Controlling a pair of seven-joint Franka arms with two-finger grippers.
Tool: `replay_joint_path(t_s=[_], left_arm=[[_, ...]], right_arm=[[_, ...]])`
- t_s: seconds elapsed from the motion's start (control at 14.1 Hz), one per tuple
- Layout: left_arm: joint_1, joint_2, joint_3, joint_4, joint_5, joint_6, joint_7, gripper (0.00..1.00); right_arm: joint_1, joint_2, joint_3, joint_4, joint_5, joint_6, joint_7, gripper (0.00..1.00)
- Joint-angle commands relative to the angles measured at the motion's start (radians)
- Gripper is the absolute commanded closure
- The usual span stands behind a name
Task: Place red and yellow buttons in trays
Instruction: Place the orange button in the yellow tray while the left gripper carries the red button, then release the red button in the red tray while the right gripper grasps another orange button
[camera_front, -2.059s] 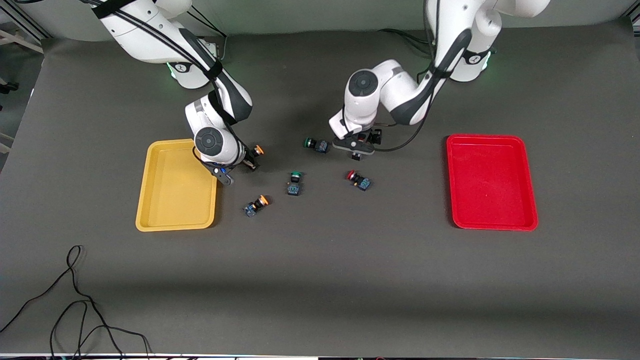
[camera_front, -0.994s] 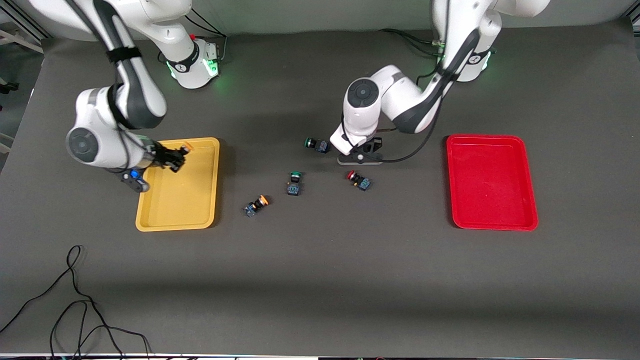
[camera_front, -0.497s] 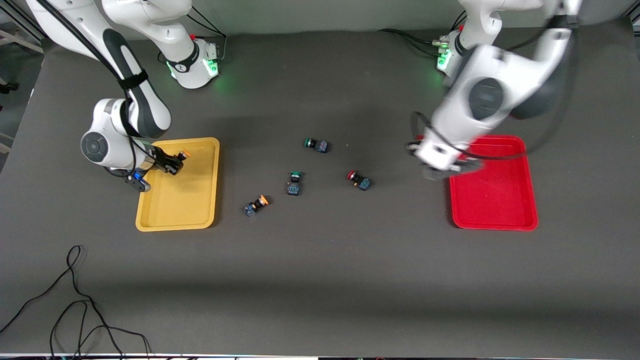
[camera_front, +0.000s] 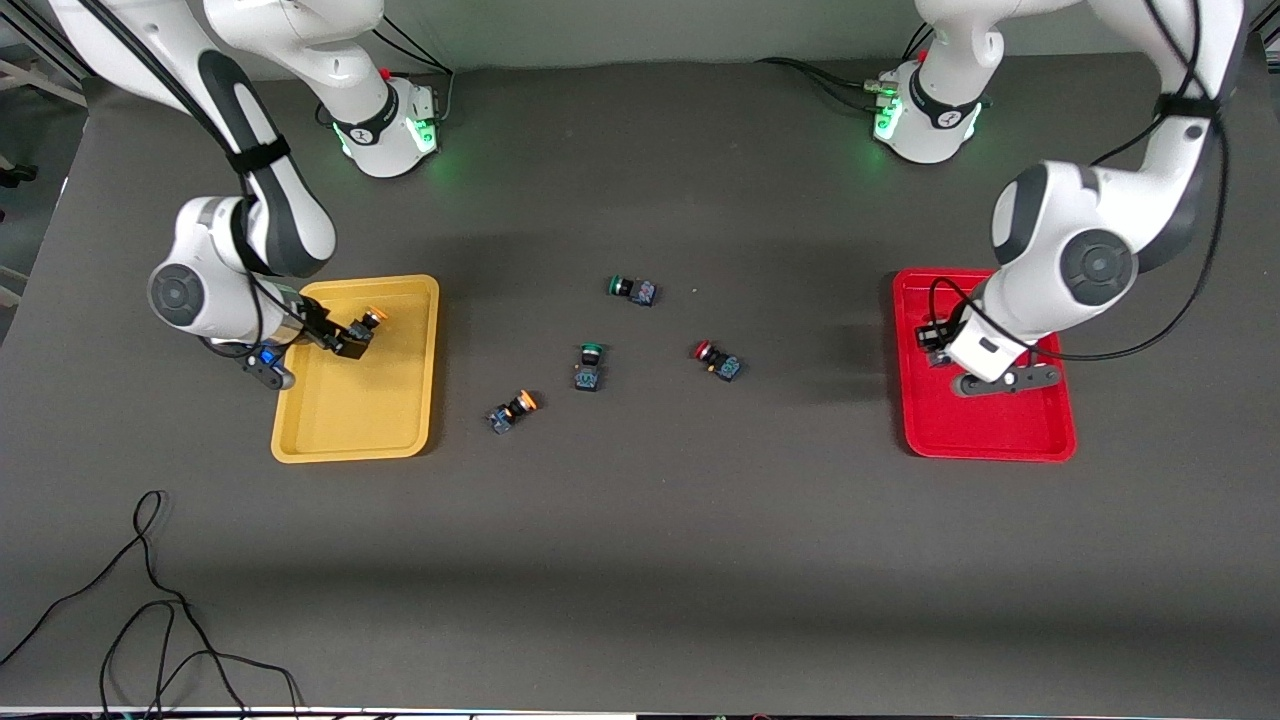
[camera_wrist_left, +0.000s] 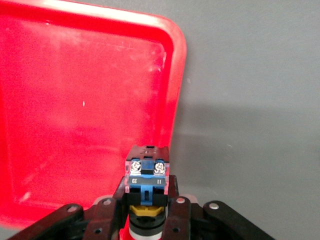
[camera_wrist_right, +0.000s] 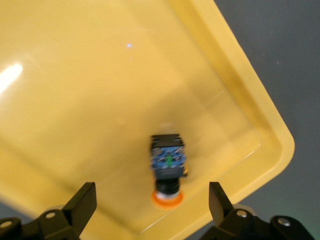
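Observation:
My right gripper (camera_front: 348, 336) is open, low over the yellow tray (camera_front: 350, 410). An orange-yellow button (camera_front: 368, 322) lies in that tray just off its fingertips. In the right wrist view the button (camera_wrist_right: 168, 165) lies free on the tray floor (camera_wrist_right: 75, 100) between the spread fingers of the gripper (camera_wrist_right: 151, 202). My left gripper (camera_front: 932, 338) is over the red tray's (camera_front: 1000, 420) rim nearest the table's middle. It is shut on a red button (camera_wrist_left: 146, 172), blue base outward, cap mostly hidden, above the red tray (camera_wrist_left: 75, 100).
On the table between the trays lie an orange-yellow button (camera_front: 512, 410), a red button (camera_front: 717, 361) and two green ones (camera_front: 588, 365) (camera_front: 632, 289). A loose black cable (camera_front: 150, 600) lies near the front edge at the right arm's end.
My left arm has swung from the table's middle to the red tray, carrying its button. My right gripper has opened and let the orange-yellow button down into the yellow tray.

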Motion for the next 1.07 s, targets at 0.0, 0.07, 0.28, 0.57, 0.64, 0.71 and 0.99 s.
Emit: replay_joint_path(t_s=[0.0,0.07,0.28,0.57,0.64,0.71,0.99], left_arm=[[0.04,0.104,-0.014,-0.018,0.092,0.126,0.027,0.98],[0.052,0.122,-0.014,-0.016,0.116,0.137,0.027,0.97],[0.078,0.169,-0.014,-0.015,0.148,0.177,0.027,0.73],[0.086,0.119,-0.017,0.005,0.165,0.111,0.028,0.0],[0.086,0.084,-0.017,0.026,0.162,0.048,0.027,0.0],[0.085,0.051,-0.022,0.055,0.153,-0.019,0.025,0.0],[0.039,-0.024,-0.048,0.196,-0.02,-0.239,-0.046,0.0]], right_arm=[[0.016,-0.01,0.071,0.17,0.016,-0.116,0.092,0.0],[0.016,0.016,0.124,0.233,0.016,-0.123,0.162,0.0],[0.017,0.131,0.258,0.408,0.015,-0.122,0.316,0.0],[0.053,0.317,0.309,0.56,-0.001,-0.075,0.432,0.0],[0.063,0.348,0.309,0.56,-0.001,-0.03,0.444,0.0],[0.073,0.377,0.311,0.558,-0.001,0.013,0.461,0.0],[0.103,0.457,0.311,0.554,-0.005,0.131,0.501,0.0]])
